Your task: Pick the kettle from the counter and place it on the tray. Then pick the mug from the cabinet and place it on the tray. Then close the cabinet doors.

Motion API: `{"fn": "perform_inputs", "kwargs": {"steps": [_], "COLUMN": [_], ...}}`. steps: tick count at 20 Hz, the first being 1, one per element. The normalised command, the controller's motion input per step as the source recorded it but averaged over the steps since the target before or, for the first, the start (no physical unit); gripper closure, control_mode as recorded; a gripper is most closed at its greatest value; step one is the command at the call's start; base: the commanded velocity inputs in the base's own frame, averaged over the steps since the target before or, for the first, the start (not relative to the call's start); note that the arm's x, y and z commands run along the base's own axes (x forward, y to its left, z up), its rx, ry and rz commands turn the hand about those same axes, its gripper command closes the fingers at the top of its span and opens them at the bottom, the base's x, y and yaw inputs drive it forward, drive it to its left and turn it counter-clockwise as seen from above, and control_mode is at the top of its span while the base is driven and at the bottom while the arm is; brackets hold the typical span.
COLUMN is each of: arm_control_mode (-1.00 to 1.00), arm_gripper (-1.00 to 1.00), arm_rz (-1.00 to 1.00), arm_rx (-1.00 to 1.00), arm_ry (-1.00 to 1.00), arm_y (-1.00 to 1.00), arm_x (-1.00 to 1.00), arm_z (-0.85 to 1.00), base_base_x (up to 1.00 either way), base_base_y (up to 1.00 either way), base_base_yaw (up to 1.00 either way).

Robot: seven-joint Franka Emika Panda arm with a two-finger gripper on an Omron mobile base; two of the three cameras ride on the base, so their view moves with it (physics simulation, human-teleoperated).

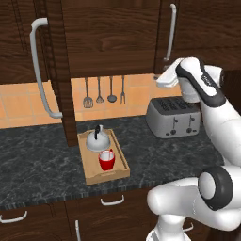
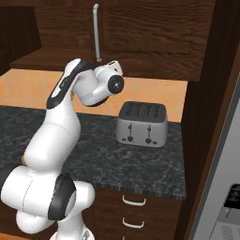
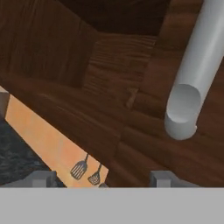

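Observation:
The wooden tray (image 1: 123, 162) lies on the dark counter (image 1: 37, 160). On it stand the silver kettle (image 1: 98, 139) at the back and the red mug (image 1: 107, 160) in front. The cabinet's left door (image 1: 60, 70) is swung out toward me, with its curved handle (image 1: 41, 70) on the left. My gripper (image 1: 161, 77) is up at the right cabinet door (image 1: 202, 28), just below the lower end of that door's bar handle (image 1: 172, 30). In the hand view the gripper (image 3: 103, 179) is open and empty, and the handle end (image 3: 183, 111) sits above the right fingertip (image 3: 164, 177).
A silver toaster (image 1: 173, 117) stands on the counter under my arm. Several utensils (image 1: 103, 92) hang on the orange tiled wall behind the tray. Drawers (image 1: 113, 201) run below the counter edge. A dark tall panel (image 2: 211, 93) bounds the counter's right end.

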Motion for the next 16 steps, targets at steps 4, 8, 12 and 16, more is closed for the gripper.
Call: {"fn": "perform_inputs", "kwargs": {"steps": [4,8,12,16], "arm_control_mode": [-1.0,-1.0,-1.0,-1.0], "arm_gripper": [-1.0,-1.0,-1.0,-1.0], "arm_rz": [-0.2,-0.15,-0.1,-0.09], "arm_rx": [0.0,0.0,-0.02,-0.03], "arm_ry": [0.0,0.0,0.01,0.0], "arm_y": [0.0,0.0,0.04,0.0], "arm_x": [0.77,0.35,0.05,-0.21], "arm_z": [0.0,-0.03,-0.09,-0.38], "base_base_x": [0.0,0.0,0.0,0.0], "base_base_y": [0.0,0.0,0.0,0.0], "base_base_yaw": [0.0,0.0,0.0,0.0]}}
